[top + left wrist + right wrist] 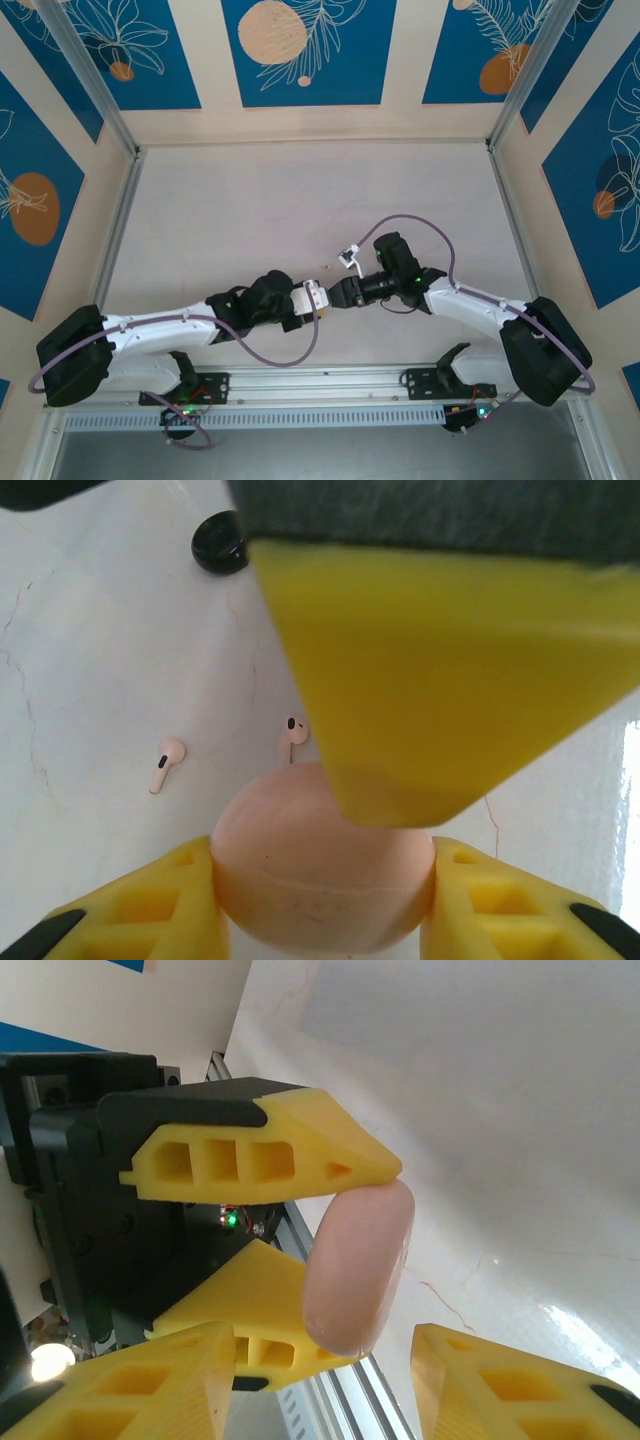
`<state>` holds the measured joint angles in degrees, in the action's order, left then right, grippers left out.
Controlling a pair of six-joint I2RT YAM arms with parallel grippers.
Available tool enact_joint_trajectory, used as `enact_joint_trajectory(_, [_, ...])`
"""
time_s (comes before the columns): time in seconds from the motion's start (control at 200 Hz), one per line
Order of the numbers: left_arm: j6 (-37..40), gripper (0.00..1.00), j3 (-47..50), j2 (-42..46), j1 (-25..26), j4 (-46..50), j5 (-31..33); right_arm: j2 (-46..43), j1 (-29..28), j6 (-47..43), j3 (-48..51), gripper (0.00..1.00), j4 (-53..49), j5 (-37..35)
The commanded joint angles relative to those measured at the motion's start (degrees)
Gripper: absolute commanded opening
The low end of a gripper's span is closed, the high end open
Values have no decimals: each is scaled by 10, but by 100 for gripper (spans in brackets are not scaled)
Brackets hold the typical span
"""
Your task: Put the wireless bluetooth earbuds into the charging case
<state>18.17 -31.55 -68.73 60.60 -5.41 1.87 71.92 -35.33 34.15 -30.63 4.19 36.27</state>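
Observation:
A pale pink round charging case sits clamped by its sides between my left gripper's yellow fingers, lifted off the table. In the right wrist view the same case appears edge-on. My right gripper stands open, its fingertips on either side of the case's rim without touching it. One of its fingers hangs across the case's top. Two pale pink earbuds lie on the white table beyond the case. From above, both grippers meet tip to tip.
A black round part of my right arm shows over the table. The aluminium rail runs along the near edge just behind the arms. Patterned walls enclose the table, with open white surface beyond the grippers.

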Motion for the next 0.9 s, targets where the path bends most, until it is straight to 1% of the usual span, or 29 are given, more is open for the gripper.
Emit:
enact_joint_trajectory(0.0, [6, 36, -12, 12, -1, -4, -15, 13, -6, 3, -19, 47, 10, 9])
enact_joint_trajectory(0.145, [6, 36, -14, 18, 0, -4, -18, 29, -10, 4, -27, 45, 15, 6])
enact_joint_trajectory(0.28, [5, 36, -14, 22, 1, -7, -19, 39, -16, 4, -31, 38, 21, 6])
enact_joint_trajectory(0.365, [3, 36, -16, 25, 0, -7, -20, 44, -17, 3, -33, 33, 21, 7])
enact_joint_trajectory(0.54, [0, 38, -17, 26, 0, -5, -20, 43, -18, -6, -37, 17, 15, 5])
enact_joint_trajectory(0.575, [0, 41, -18, 27, 0, -3, -19, 41, -18, -11, -36, 15, 12, 3])
enact_joint_trajectory(0.66, [-17, 58, -17, 34, -1, -2, -7, 30, -16, -41, -37, 14, -10, -10])
enact_joint_trajectory(0.75, [-24, 71, -4, 58, -4, -12, -10, 14, -9, -88, -32, 13, -31, -24])
enact_joint_trajectory(0.8, [-20, 74, 3, 72, -9, -8, -22, 3, -3, -119, -29, 13, -39, -29])
enact_joint_trajectory(0.895, [-15, 74, 10, 102, -24, 12, -55, -17, 3, -187, -27, 13, -55, -33])
